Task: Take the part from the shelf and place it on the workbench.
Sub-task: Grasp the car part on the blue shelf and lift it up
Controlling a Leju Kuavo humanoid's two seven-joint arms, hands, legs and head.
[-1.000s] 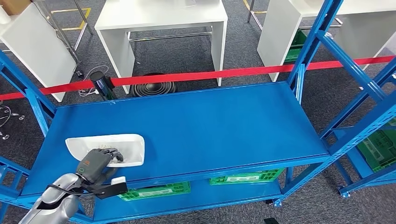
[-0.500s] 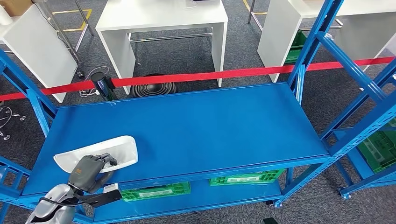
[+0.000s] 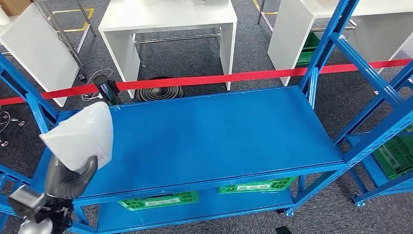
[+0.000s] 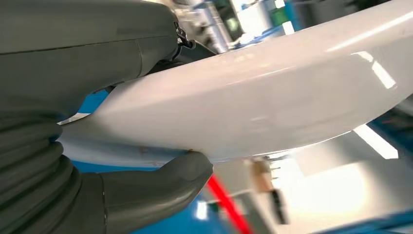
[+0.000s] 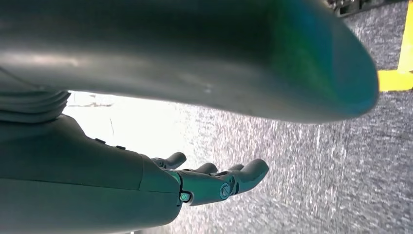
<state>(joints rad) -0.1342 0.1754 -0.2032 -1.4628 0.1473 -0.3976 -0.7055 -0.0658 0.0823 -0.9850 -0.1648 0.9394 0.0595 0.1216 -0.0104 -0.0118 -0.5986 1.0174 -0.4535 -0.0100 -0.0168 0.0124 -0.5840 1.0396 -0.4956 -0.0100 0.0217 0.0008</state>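
Left hand (image 3: 68, 178) sits at about 8 o'clock in the head view, gripping the white part (image 3: 83, 136) from below, thumb curled up against its lower edge; the part is lifted off the blue shelf (image 3: 204, 136) and stands tilted, its broad glossy face toward the camera, its upper end near 9 o'clock over the shelf's left end. Left wrist view: thick grey thumb (image 4: 160, 187) presses the underside edge of the part (image 4: 272, 102), the rest of the hand (image 4: 73, 63) wraps over the other side, so the part is pinched between them; blue shelf surface shows behind it. Right hand (image 5: 214, 183) in the right wrist view holds nothing, dark fingers (image 5: 248, 173) stretched out and slightly apart over grey carpet (image 5: 341, 170), yellow floor tape (image 5: 397, 78) at the edge. Shelf top is bare blue metal, green crates (image 3: 160, 199) on the level beneath at 6 o'clock. Red barrier tape (image 3: 219, 78) runs across behind the shelf, white table (image 3: 168, 19) at 12 o'clock beyond it, another blue rack (image 3: 384, 112) at 3 o'clock
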